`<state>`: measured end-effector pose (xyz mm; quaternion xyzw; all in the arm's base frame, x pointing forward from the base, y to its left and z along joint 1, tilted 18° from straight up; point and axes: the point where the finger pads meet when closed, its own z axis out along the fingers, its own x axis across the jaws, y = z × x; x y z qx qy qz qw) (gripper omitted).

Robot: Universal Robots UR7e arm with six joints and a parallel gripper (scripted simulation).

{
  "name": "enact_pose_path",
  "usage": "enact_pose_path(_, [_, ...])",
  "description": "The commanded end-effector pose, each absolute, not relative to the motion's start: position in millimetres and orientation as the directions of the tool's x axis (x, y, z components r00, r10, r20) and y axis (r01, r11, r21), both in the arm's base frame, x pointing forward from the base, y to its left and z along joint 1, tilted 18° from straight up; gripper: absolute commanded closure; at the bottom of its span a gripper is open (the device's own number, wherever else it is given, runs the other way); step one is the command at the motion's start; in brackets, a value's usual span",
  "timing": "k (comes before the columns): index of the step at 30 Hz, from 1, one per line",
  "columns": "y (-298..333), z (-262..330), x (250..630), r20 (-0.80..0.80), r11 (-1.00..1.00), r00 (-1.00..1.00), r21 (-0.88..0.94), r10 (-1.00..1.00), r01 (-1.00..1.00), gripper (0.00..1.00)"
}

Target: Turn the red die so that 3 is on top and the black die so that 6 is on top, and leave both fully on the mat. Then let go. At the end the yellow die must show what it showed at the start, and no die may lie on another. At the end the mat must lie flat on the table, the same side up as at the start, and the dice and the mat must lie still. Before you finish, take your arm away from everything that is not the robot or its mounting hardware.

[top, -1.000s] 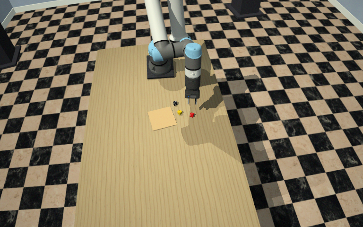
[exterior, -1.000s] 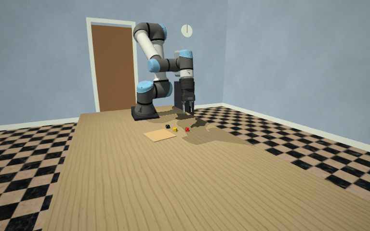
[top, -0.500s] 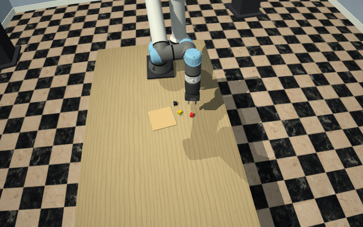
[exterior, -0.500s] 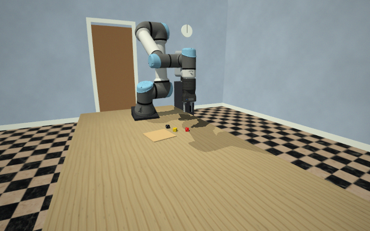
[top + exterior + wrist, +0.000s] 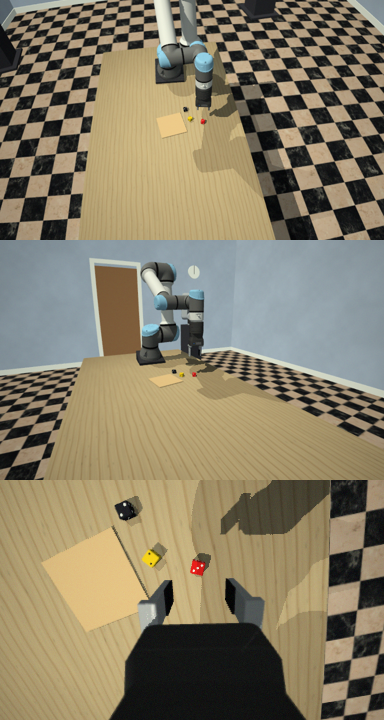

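Note:
The red die (image 5: pixel 203 121) lies on the bare table right of the mat; it also shows in the wrist view (image 5: pixel 198 567) and in the exterior view (image 5: pixel 194 374). The yellow die (image 5: pixel 190 118) (image 5: pixel 151 558) lies between it and the mat. The black die (image 5: pixel 185 108) (image 5: pixel 125 510) lies on the table behind the mat's far right corner. The tan mat (image 5: pixel 171 124) (image 5: pixel 94 577) lies flat and carries no die. My gripper (image 5: pixel 203 108) (image 5: pixel 199 590) hangs open and empty well above the table, over the spot just behind the red die.
The arm's base plate (image 5: pixel 169 74) stands at the table's far end. The table's right edge (image 5: pixel 240 124) runs close to the dice. A dark pedestal (image 5: pixel 185 339) stands behind the gripper in the exterior view.

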<state>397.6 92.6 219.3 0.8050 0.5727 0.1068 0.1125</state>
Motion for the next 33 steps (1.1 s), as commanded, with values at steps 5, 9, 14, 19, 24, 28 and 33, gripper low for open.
enact_pose_path(5, [91.9, 221.1, 399.4, 0.044, -0.32, 0.322, 0.304, 0.946, 0.897, 0.0])
enact_pose_path(9, [92.0, 220.8, 399.4, 0.046, -0.327, 0.329, 0.304, 0.943, 0.895, 0.0])
enact_pose_path(14, [92.2, 220.1, 399.3, 0.053, -0.347, 0.348, 0.303, 0.936, 0.888, 0.0])
enact_pose_path(19, [92.9, 217.3, 399.1, 0.077, -0.42, 0.418, 0.298, 0.905, 0.857, 0.0])
enact_pose_path(24, [94.0, 212.7, 398.9, 0.117, -0.542, 0.532, 0.284, 0.839, 0.791, 0.0])
enact_pose_path(28, [94.7, 209.2, 399.1, 0.146, -0.628, 0.614, 0.27, 0.776, 0.729, 0.0])
enact_pose_path(33, [95.2, 206.6, 399.3, 0.168, -0.69, 0.672, 0.257, 0.721, 0.677, 0.0])
